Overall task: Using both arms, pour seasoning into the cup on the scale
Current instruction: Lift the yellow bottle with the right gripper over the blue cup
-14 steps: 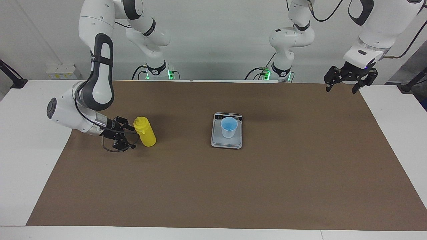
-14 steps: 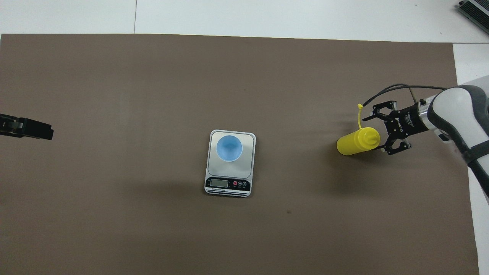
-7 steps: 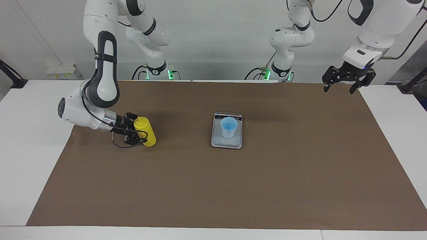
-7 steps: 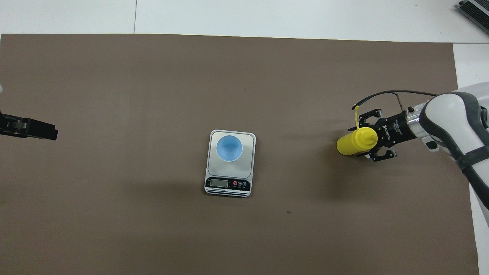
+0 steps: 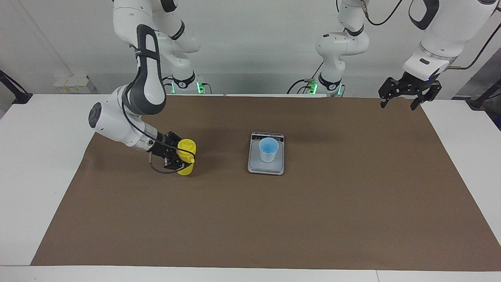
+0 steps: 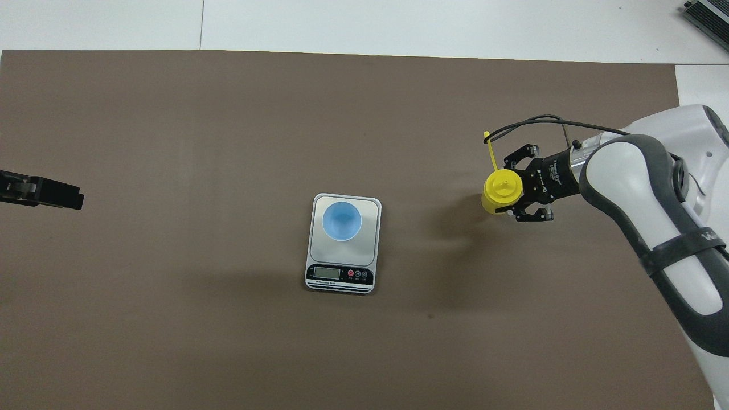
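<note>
The yellow seasoning bottle (image 5: 187, 156) is in my right gripper (image 5: 178, 158), which is shut on its body and holds it tilted, just over the mat, toward the right arm's end of the table. In the overhead view the bottle (image 6: 501, 191) shows cap-up with its tethered tip cover loose, and the right gripper (image 6: 515, 196) is beside it. The light blue cup (image 5: 268, 149) stands upright on the silver-grey scale (image 5: 266, 169) at mid-table; both also show in the overhead view, the cup (image 6: 342, 221) and the scale (image 6: 340, 274). My left gripper (image 5: 409, 98) is open and empty, raised over the left arm's end of the mat (image 6: 51, 193).
A brown mat (image 5: 313, 219) covers most of the white table (image 5: 35, 156). A grey device (image 6: 706, 14) lies at the table's corner farthest from the robots, at the right arm's end.
My right gripper closed on the yellow bottle, lifted and tilted it, and carried it toward the scale. The left gripper stayed almost still.
</note>
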You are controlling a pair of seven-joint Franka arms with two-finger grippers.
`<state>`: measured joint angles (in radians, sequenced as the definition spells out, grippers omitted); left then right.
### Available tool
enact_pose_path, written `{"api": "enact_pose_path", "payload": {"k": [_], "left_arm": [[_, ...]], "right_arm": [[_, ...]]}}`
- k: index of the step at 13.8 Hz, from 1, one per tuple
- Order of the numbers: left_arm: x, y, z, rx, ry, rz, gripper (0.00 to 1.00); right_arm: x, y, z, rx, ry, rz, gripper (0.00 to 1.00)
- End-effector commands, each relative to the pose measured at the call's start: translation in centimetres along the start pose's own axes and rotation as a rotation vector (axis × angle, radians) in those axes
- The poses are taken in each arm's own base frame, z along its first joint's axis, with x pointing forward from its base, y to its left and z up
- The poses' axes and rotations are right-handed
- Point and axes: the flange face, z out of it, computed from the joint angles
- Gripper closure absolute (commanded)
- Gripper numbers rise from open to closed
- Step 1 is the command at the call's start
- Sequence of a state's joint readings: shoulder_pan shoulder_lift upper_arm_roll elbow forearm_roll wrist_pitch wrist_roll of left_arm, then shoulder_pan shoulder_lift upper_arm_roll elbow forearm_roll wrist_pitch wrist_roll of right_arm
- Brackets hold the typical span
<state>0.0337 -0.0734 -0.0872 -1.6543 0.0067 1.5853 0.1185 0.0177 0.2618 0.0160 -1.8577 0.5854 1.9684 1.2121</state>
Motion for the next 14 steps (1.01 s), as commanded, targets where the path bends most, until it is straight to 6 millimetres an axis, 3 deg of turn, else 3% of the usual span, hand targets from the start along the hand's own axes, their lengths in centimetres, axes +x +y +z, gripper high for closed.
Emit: {"api": "enact_pose_path", "payload": {"k": [1, 6, 9, 14], "left_arm": [[-0.9, 0.1, -0.1, -0.009, 0.009, 0.001, 0.00], [-0.9, 0.1, -0.1, -0.009, 0.009, -0.001, 0.00], [-0.9, -0.1, -0.1, -0.010, 0.009, -0.002, 0.00], [-0.9, 0.0, -0.2, -0.009, 0.011, -0.002, 0.00]], "right_arm": [[-4.3, -1.5, -0.5, 0.044, 0.158, -0.016, 1.00], [-14.0, -4.7, 1.6, 0.184, 0.412, -0.104, 1.00], [-19.8, -4.6, 3.5, 0.232, 0.571, -0.234, 1.00], [-24.2, -4.1, 3.8, 0.359, 0.814, -0.321, 1.00]]}}
